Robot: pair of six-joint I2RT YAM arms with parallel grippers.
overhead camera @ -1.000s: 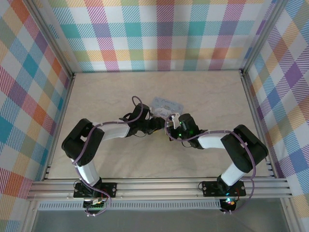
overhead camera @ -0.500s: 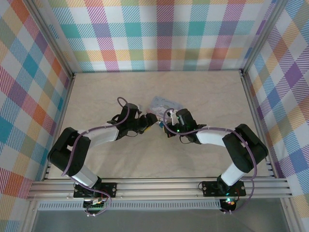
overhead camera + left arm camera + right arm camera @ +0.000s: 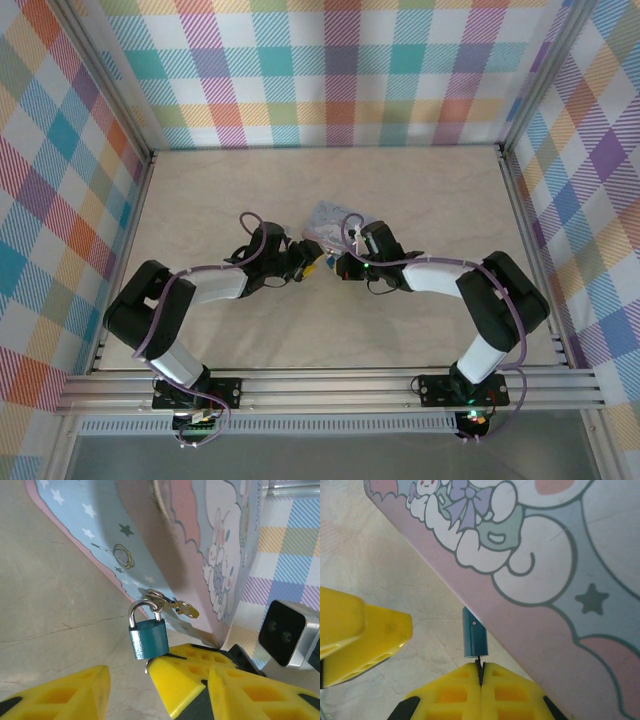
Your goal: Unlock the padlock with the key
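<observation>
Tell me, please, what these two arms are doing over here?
The two arms meet at the pale blue cartoon tin, where a small blue padlock hangs from the latch. The right gripper is shut on the thin dark key, with the key's tip at the padlock's underside; how far in it sits cannot be told. The left gripper is open beside the padlock, not gripping it. The shackle looks closed, so the lock is not yet open.

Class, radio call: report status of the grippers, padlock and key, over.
Left gripper open, near the padlock. Right gripper shut on the key, tip at padlock's underside. Shackle closed through hasp; tin close behind.
</observation>
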